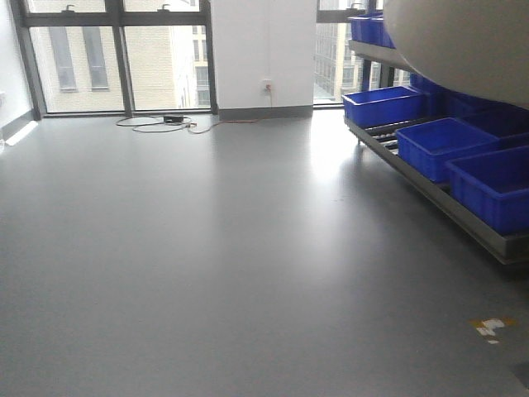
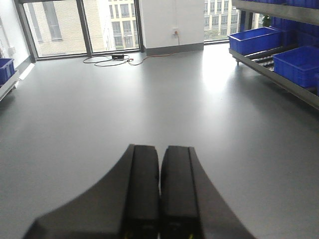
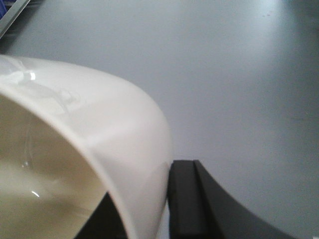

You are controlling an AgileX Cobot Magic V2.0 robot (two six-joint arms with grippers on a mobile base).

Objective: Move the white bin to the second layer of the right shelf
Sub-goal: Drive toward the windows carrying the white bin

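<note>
The white bin [image 1: 463, 37] is off the floor and in the right arm's hold, not on any shelf. The front-facing view shows only its rounded cream underside filling the top right corner, above the rack. The right wrist view shows what that view hides: the right gripper [image 3: 147, 184] is clamped on the bin's wall, with one black finger [image 3: 185, 199] pressed against the glossy outside and the other partly visible inside the mouth under the rim [image 3: 99, 134]. Bare grey floor [image 3: 239, 74] lies behind it. The left wrist view shows the left gripper [image 2: 160, 149] with its two black fingers pressed together and nothing between them, held over open floor and well apart from the bin. The steel rack [image 1: 430, 194] runs along the right side of the room. Its bottom tier, near the floor, is loaded with blue crates [image 1: 383, 106], and a short run of rollers [image 1: 384, 134] shows between two of them. The steel tier above it seems to be the right shelf second layer [image 1: 376, 52], though only its front edge and a few crates on it are visible past the bin. The left wrist view shows the same tier's front bar [image 2: 279, 11] more clearly. It alone shows another blue crate [image 2: 5, 69] at the far left. A cable [image 1: 157, 124] lies coiled by the windows [image 1: 116, 58], and a tape mark [image 1: 493, 325] sits on the floor at the right.
</note>
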